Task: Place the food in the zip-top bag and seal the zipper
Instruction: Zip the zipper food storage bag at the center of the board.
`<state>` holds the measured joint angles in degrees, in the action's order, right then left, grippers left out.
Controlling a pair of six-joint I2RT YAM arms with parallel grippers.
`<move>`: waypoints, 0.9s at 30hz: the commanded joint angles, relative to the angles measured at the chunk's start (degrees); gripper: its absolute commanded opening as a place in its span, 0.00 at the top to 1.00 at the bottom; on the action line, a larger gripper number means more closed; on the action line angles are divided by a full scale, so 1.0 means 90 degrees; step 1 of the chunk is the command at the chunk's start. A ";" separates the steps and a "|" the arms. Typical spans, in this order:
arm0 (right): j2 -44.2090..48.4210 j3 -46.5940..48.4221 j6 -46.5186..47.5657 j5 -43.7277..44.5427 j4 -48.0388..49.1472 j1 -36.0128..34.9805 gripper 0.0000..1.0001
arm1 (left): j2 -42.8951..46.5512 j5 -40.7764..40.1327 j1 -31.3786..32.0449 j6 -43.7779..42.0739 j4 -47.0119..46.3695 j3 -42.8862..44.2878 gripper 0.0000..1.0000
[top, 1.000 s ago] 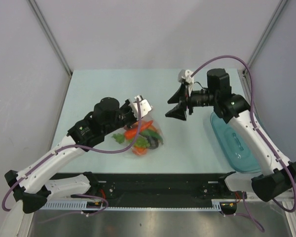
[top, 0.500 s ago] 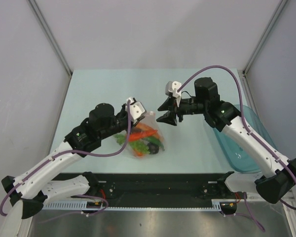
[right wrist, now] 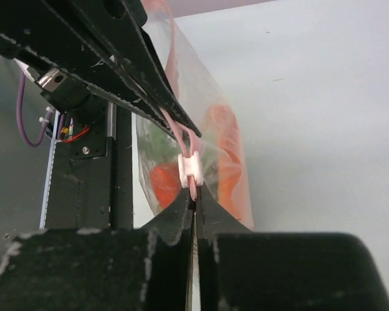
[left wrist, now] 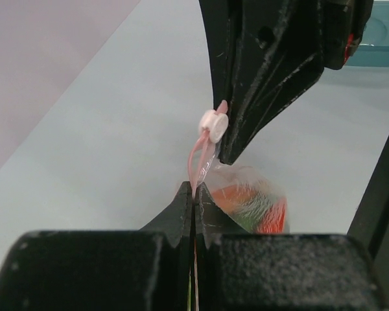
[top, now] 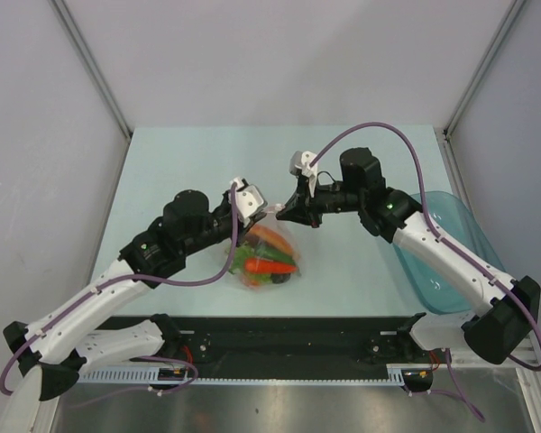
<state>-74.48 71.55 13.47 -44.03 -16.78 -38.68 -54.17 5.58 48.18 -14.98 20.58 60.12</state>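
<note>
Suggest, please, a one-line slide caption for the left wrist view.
Left gripper and right gripper pinch the pink zipper near its white slider, food inside the bag.

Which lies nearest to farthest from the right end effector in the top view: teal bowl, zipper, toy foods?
1. zipper, gripped by the right end effector.
2. toy foods, lower left of it.
3. teal bowl, far right.

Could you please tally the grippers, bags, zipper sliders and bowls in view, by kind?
Grippers: 2, the left gripper and the right gripper
Zip-top bag: 1
White zipper slider: 1
Teal bowl: 1
Total: 5. The food inside the bag is too bunched to count.
</note>
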 commanded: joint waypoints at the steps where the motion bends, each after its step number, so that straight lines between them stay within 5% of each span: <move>1: 0.0072 0.0019 -0.0208 0.0175 0.0506 -0.0019 1.00 | 0.0248 0.0462 -0.0041 0.0132 -0.0285 -0.0029 0.96; 5: 0.0170 0.0009 -0.0062 0.0244 0.0468 -0.0009 1.00 | 0.0267 0.0688 -0.0041 -0.0093 0.0067 0.0349 0.56; 6: 0.0218 0.0009 -0.0033 0.0254 0.0429 -0.0009 1.00 | 0.0248 0.0727 -0.0051 -0.0209 0.0125 0.0458 0.54; 19: 0.0453 0.0009 0.0592 0.0303 0.0155 -0.0078 1.00 | -0.0719 0.1899 -0.0051 -0.0484 0.0770 0.1503 0.45; 27: 0.0560 -0.0049 0.0846 0.0273 0.0018 -0.0136 1.00 | -0.0953 0.1851 -0.0051 -0.0542 0.0624 0.1650 0.49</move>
<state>-72.07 71.02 18.74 -41.32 -18.70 -39.33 -62.94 20.03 47.79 -18.81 26.94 72.51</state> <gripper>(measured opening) 0.009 0.520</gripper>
